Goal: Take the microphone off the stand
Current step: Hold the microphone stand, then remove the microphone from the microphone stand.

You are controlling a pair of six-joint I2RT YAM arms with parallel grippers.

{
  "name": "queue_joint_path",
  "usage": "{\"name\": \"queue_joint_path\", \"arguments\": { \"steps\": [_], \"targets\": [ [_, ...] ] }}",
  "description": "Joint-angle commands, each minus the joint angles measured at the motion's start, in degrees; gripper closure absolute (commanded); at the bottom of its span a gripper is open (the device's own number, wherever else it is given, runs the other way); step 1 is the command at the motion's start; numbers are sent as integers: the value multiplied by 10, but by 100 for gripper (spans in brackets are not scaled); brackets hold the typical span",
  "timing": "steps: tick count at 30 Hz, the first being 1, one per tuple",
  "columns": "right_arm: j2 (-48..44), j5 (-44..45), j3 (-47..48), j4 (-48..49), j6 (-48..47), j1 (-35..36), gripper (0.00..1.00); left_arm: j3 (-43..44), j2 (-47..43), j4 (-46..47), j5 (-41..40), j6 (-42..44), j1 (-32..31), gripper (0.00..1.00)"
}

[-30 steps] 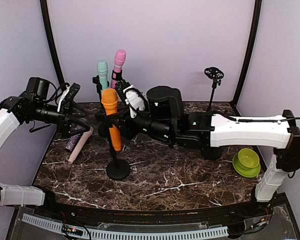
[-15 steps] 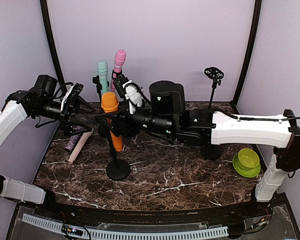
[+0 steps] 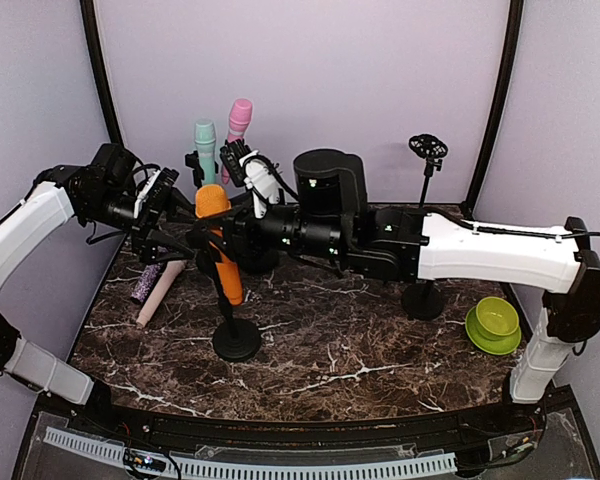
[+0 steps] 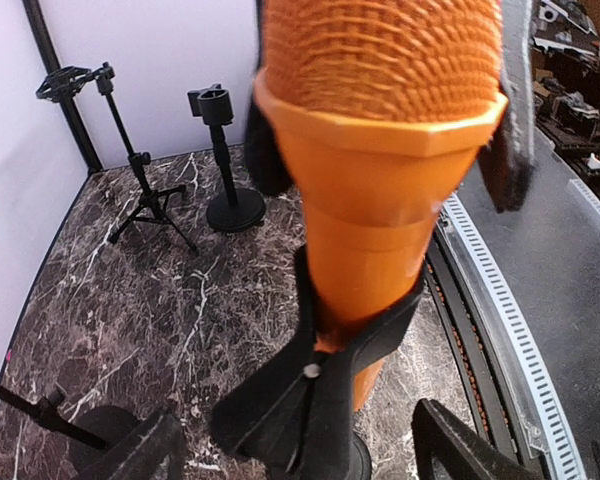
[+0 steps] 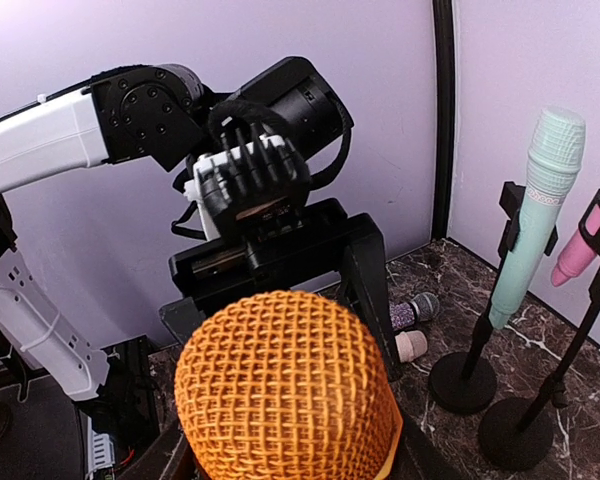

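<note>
An orange microphone (image 3: 218,240) sits in the black clip of a round-based stand (image 3: 237,340), tilted left. It fills the left wrist view (image 4: 380,180) and the right wrist view (image 5: 285,390). My right gripper (image 3: 226,228) reaches in from the right, and its pads (image 4: 263,150) press both sides of the microphone just under the mesh head. My left gripper (image 3: 183,243) is open on the left. Its fingers (image 4: 130,455) stand well apart on either side of the stand's clip (image 4: 315,385), apart from it.
A teal microphone (image 3: 205,140) and a pink one (image 3: 240,118) stand on stands at the back. A glitter microphone and a beige one (image 3: 158,288) lie at the left. An empty tripod stand (image 3: 427,150), a round stand base (image 3: 423,300) and a green bowl (image 3: 494,322) are at the right.
My left arm has swung right until its open fingers straddle the stand. My right arm has shifted left, and the orange microphone's head has tilted left and down.
</note>
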Motion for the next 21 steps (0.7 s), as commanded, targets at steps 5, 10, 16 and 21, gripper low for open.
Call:
{"name": "queue_joint_path", "arguments": {
  "steps": [5,10,16,21],
  "targets": [
    [3,-24,14,5,14,-10,71,27,7,-52,36,64,-17,34],
    [-2,-30,9,9,16,-14,76,26,7,-60,31,82,-17,54],
    [-9,-31,14,8,10,-16,83,27,10,-59,12,88,-22,81],
    [-24,-20,48,2,-18,-15,85,27,11,-43,3,72,-28,100]
  ]
}}
